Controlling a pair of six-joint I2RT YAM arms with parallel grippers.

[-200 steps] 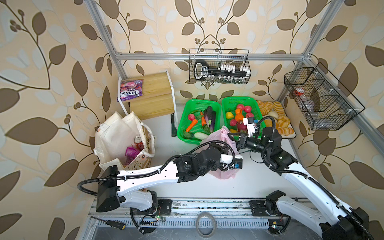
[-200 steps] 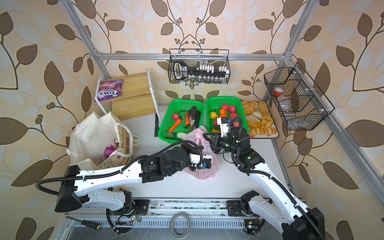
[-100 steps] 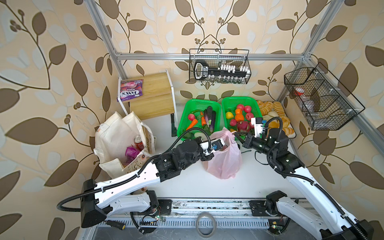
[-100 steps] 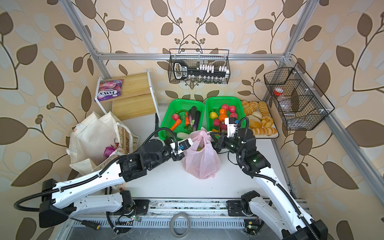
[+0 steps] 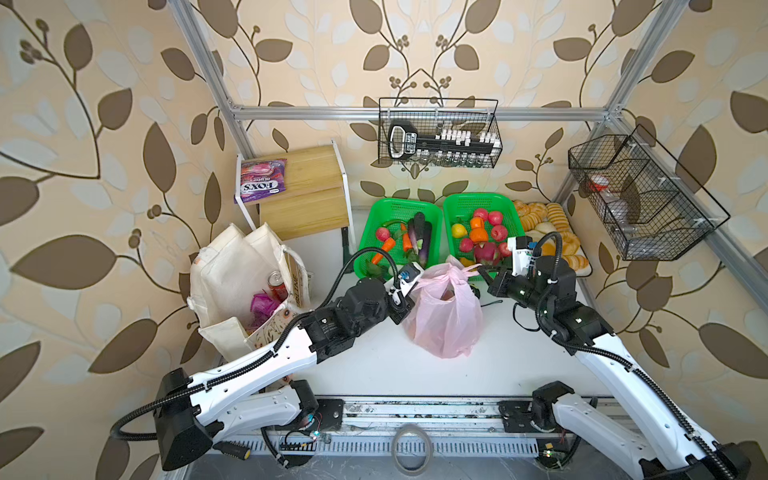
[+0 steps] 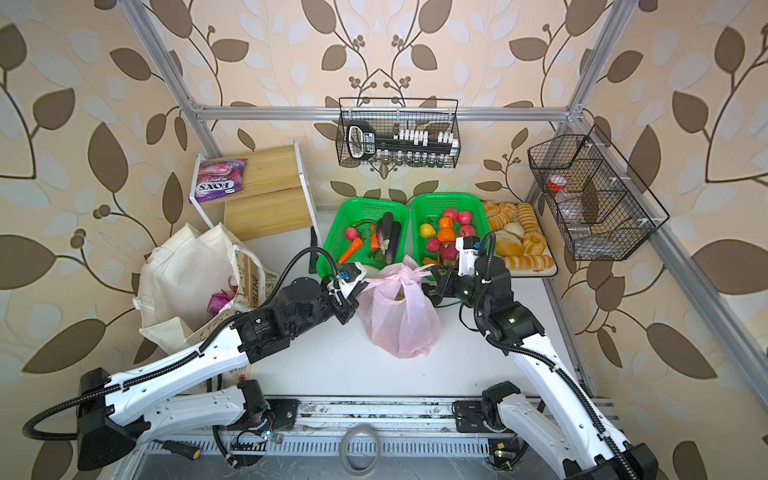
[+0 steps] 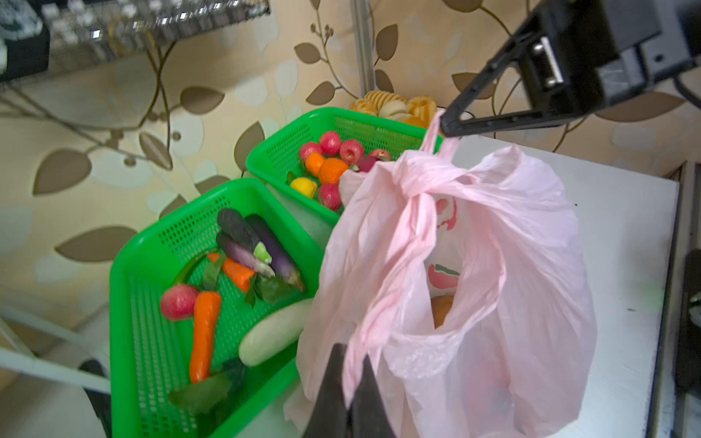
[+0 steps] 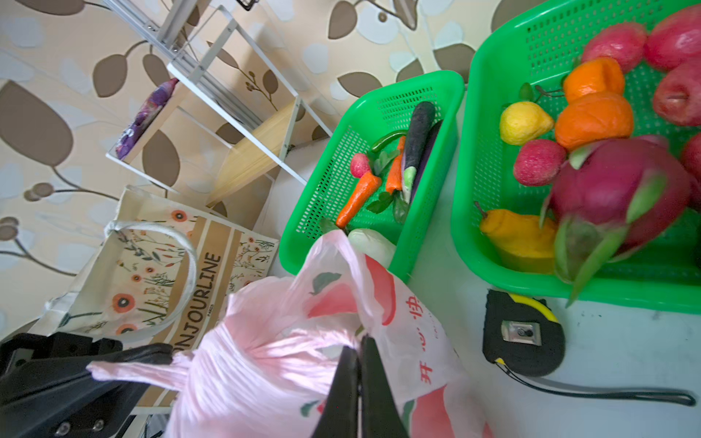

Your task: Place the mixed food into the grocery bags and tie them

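While tote (image 5: 232, 266) holds can (image 5: 275, 281), pink bag (image 5: 446, 320) knotted

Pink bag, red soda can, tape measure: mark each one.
pink bag (image 5: 448, 320), in a top view, on its wall below the knot.
red soda can (image 5: 276, 284), in a top view, on its upper end.
tape measure (image 8: 522, 333), right wrist view, on its metal clip.

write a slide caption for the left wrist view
Left gripper and right gripper pinch handles of the knotted pink bag

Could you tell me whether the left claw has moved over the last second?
Yes. The left claw has swung leftward, ending by the green vegetable basket.
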